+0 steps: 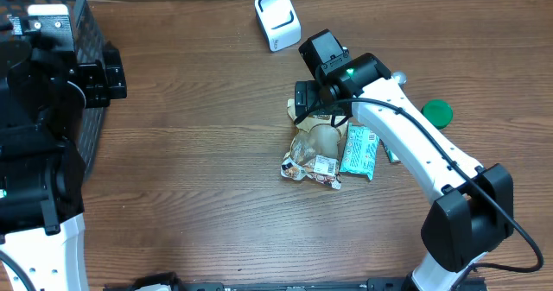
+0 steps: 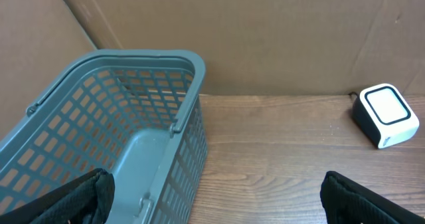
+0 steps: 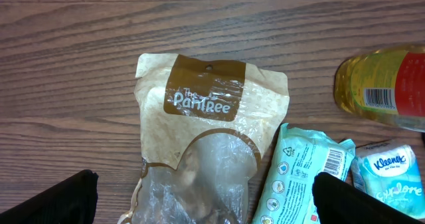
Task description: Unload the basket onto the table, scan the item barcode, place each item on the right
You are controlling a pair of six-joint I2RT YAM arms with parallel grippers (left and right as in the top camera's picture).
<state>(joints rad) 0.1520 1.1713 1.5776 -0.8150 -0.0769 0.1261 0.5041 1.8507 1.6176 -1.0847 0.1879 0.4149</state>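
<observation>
Step in hand: approach for pickup, as judged; nothing is gripped yet.
Right end effector [image 3: 212, 201]: fingers wide apart and empty, hovering over the snack bag [image 3: 212, 117].
Left end effector [image 2: 219, 201]: fingers apart and empty, over the basket [image 2: 192, 111] at frame left.
Item: the bag lies flat on the surface [image 3: 99, 38] at centre of the overhead frame, with a wipes pack [image 3: 302, 171] just beside it.
Scanner [image 1: 276, 19]: upper centre, well apart from the bag.
Next move: descend, close on the bag alone, then present its barcode to the scanner.

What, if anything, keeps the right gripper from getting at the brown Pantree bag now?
Likely nothing, so yes: the right gripper hangs open right above the brown bag, nothing lies on it, and the teal wipes pack sits alongside.
</observation>
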